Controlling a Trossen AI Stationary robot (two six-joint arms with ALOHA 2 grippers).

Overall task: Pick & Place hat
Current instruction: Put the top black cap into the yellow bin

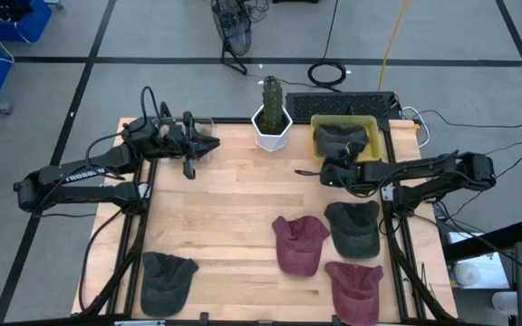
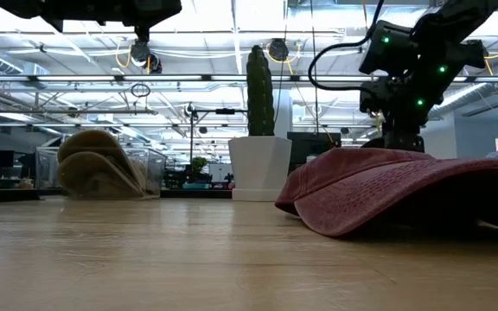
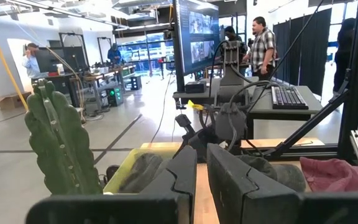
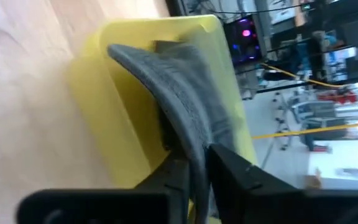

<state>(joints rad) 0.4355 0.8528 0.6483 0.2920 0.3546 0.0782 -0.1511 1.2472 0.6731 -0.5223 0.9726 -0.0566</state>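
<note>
The grey hat (image 4: 185, 106) is draped over the yellow bin (image 4: 114, 118), its brim pinched between the right hand's (image 4: 194, 165) nearly closed fingers directly at the bin's near rim. The left hand (image 3: 201, 174) is parked across the bench, fingers nearly together, empty.
</note>
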